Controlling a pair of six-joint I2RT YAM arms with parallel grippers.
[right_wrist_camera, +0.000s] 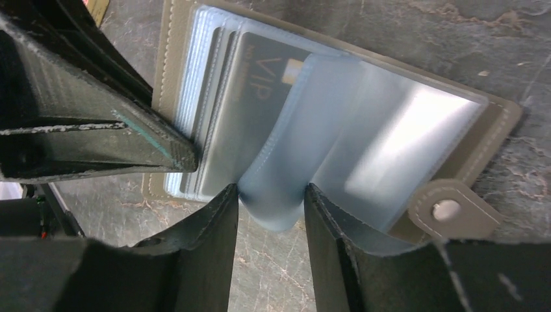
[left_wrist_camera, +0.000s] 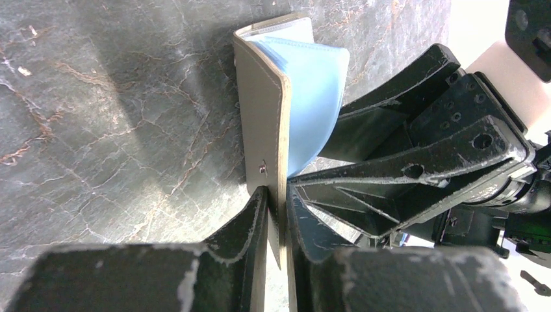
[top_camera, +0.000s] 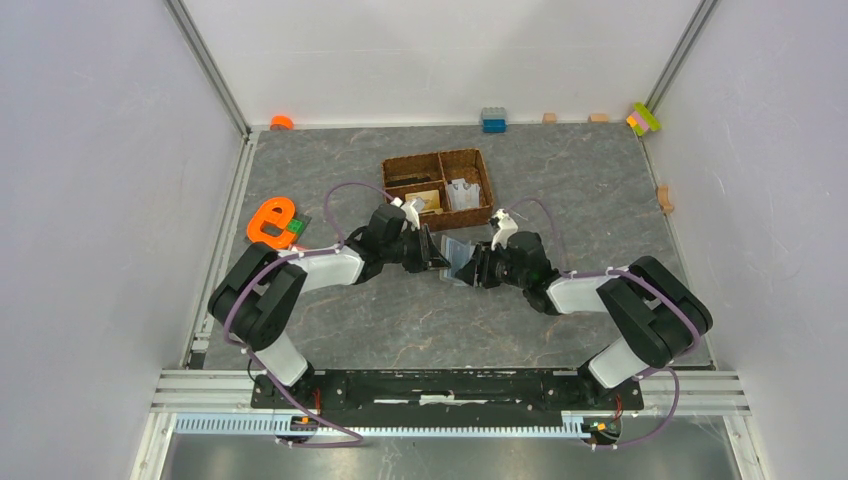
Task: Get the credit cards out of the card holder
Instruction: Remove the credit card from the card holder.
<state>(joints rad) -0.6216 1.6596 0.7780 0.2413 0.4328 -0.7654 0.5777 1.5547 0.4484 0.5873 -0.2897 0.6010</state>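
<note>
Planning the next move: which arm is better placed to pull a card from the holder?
Right. The right gripper straddles a blue sleeve of the open holder, beside the dark VIP card. The left gripper is shut on the holder's cover, steadying it.

Two matching robot arms. The left arm point(top_camera: 300, 272) and the right arm point(top_camera: 612, 295) each have bulky black joint housings joined by smooth white link segments. A thin purple cable point(top_camera: 352, 185) loops along each arm. Both are bolted to a black base bar point(top_camera: 380, 385) on a silver aluminium rail point(top_camera: 200, 385). The left gripper point(left_wrist_camera: 276, 195) and the right gripper point(right_wrist_camera: 271, 195) have black wedge-shaped fingers point(right_wrist_camera: 195, 247), braced by triangular ribs, pierced with small round holes and scuffed white along the edges.
</note>
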